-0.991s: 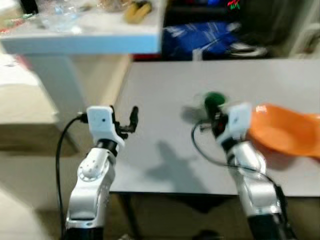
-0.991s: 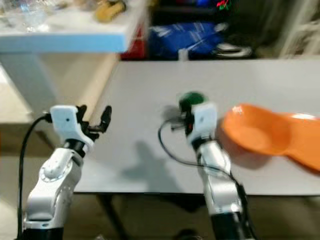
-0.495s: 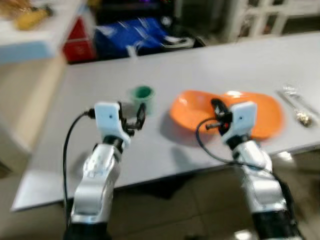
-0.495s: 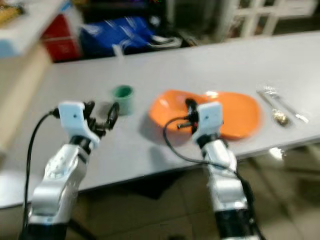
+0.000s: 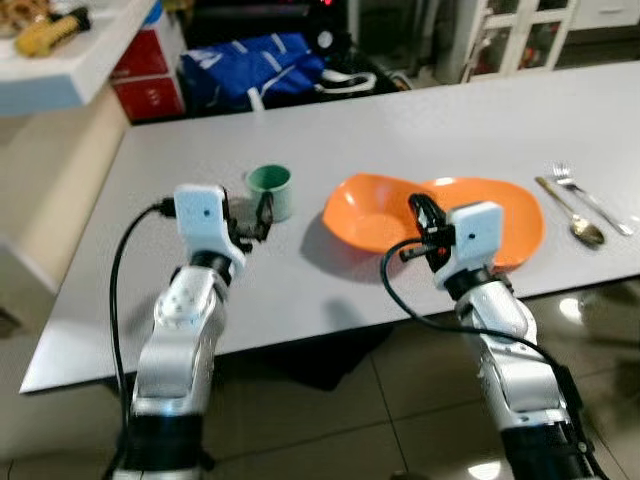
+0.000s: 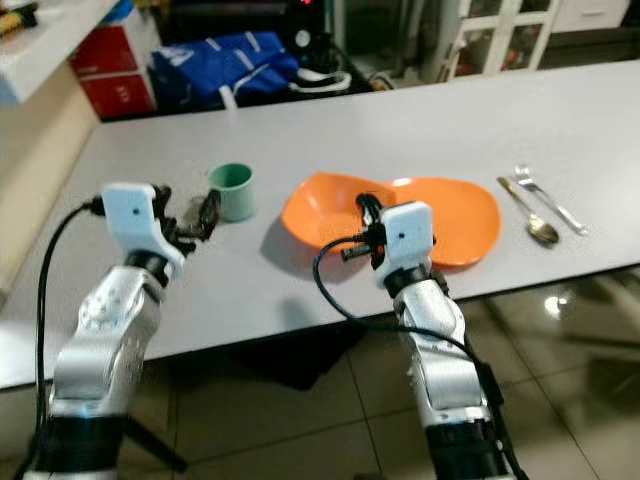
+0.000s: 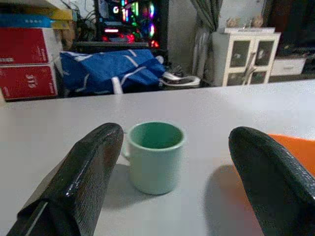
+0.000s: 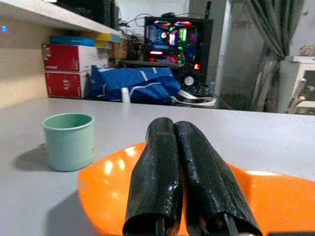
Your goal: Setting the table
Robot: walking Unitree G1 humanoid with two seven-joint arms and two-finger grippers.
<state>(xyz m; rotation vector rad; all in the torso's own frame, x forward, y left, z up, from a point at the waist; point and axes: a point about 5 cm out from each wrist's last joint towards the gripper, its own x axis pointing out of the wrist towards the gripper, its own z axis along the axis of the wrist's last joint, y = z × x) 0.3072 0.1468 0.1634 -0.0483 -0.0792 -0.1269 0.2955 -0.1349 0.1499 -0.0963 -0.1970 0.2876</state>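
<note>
While head views show fork [image 5: 583,190] and spoon [image 5: 572,214], wrist views reveal left hand [image 7: 172,182] spread toward cup [image 7: 154,156], right hand [image 8: 189,182] closed over plate [image 8: 275,206].

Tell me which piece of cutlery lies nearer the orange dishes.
The spoon, with its rounded bowl toward the table's front edge; the fork lies just beyond it, farther from the orange dishes.

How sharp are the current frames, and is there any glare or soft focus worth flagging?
Both eye views are sharp, with glare patches on the glossy floor tiles. Left wrist view: green cup crisp, the open left claw close and softly blurred. Right wrist view: shut right claw glossy with highlights, bright reflections on the orange plate.
</note>
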